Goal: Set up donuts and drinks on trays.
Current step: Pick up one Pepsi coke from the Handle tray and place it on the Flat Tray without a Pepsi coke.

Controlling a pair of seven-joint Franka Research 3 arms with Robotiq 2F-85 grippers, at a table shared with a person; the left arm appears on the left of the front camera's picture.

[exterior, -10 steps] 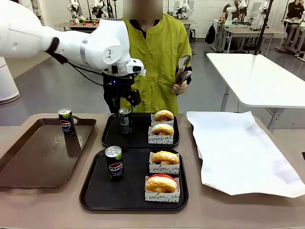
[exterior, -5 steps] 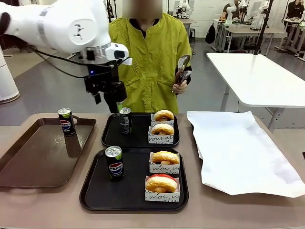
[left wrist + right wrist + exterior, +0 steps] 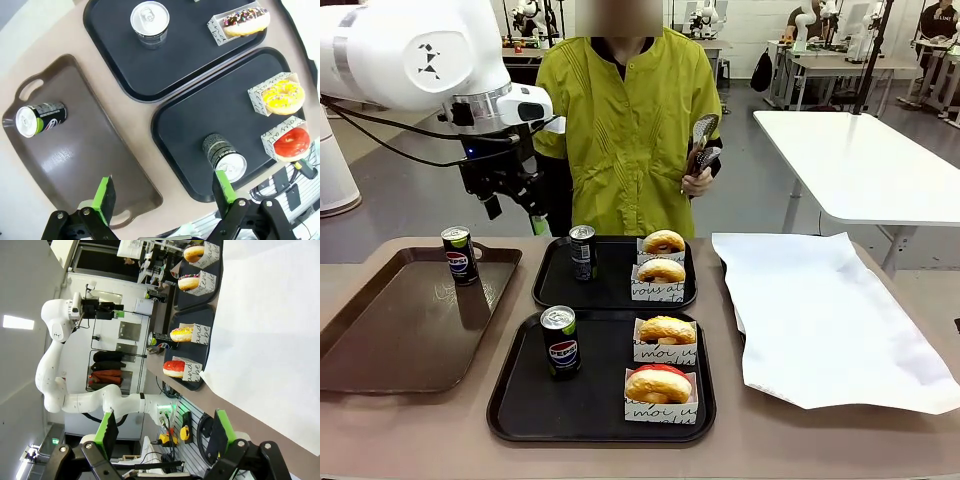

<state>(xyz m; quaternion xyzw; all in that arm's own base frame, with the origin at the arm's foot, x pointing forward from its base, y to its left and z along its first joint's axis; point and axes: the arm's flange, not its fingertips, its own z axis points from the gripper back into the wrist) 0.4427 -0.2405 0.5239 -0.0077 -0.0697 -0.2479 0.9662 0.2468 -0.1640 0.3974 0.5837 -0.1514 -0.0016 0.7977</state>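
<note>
Two black trays lie on the table, one behind the other. The near tray [image 3: 515, 420] carries one Pepsi can [image 3: 560, 341] upright near its left edge, and two boxed donuts along its right edge: a red-iced donut [image 3: 658, 385] at the front right corner and a yellow-iced donut [image 3: 666, 331] just behind it. The far tray [image 3: 552, 290] has a second can [image 3: 582, 252] standing about midway between its front and back edges, left of the middle, and two more boxed donuts at its right edge, the front one [image 3: 661, 272] and the back one [image 3: 664, 242], close to each other. In the left wrist view one of them has chocolate icing with sprinkles.

A third can [image 3: 459, 255] stands upright on the brown tray [image 3: 390, 350], near its far right corner. This tray lies at the left edge of the table. A white paper sheet [image 3: 820, 320] covers the right part of the table.

The left gripper [image 3: 510, 208] hangs in the air above the table's far edge, between the brown tray and the far tray. Its jaws are spread wide and hold nothing. The right gripper [image 3: 162, 432] also has its jaws spread apart with nothing between them.

At the far side stands a person in a yellow-green shirt, one hand [image 3: 698, 184] holding tongs [image 3: 703, 145].
</note>
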